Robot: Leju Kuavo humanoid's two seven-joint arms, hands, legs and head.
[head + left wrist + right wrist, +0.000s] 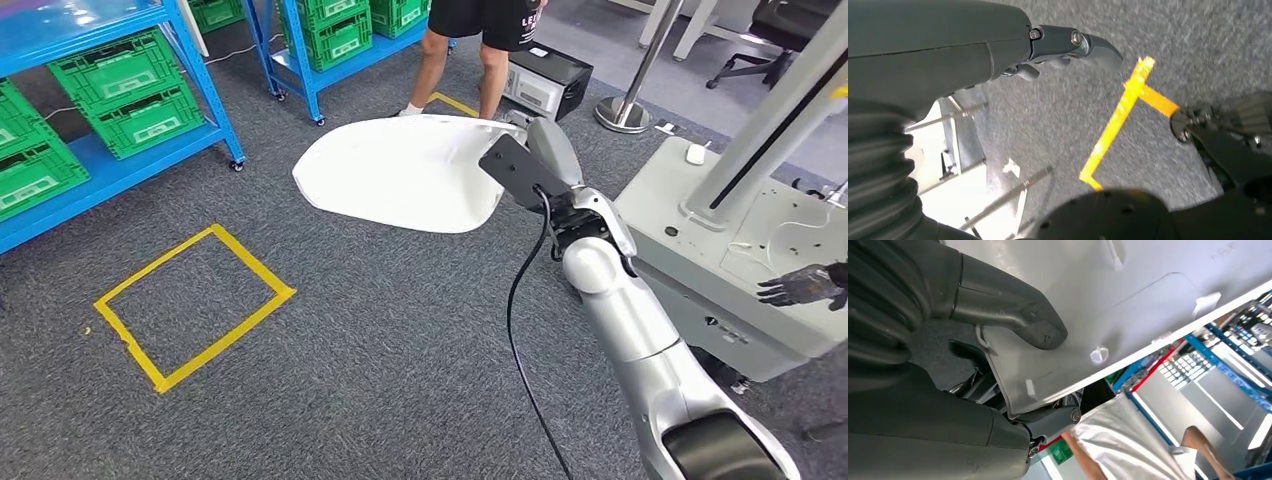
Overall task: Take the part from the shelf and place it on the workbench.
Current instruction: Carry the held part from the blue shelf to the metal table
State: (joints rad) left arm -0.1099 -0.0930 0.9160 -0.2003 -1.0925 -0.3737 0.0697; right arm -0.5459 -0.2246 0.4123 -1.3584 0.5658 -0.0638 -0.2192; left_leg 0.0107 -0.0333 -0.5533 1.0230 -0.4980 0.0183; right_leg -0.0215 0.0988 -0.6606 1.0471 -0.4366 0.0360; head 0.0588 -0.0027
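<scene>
The part [400,172] is a large white curved plastic panel held out flat above the grey carpet, in the middle of the head view. My right hand [528,150] grips it at its right edge, the hand mostly hidden behind the black wrist plate. In the right wrist view the thick thumb [1015,315] presses on the panel's ribbed inner face [1128,295], and the fingers [1048,421] clamp the edge from the other side. My left hand [1063,47] hangs over the carpet and holds nothing.
Blue shelves [215,100] with green crates [125,90] stand at the left and back. A person [480,40] in black shorts stands beyond the panel. A yellow tape square [190,300] marks the floor. A grey machine base [720,250] with a dark robotic hand [805,285] over it is at the right.
</scene>
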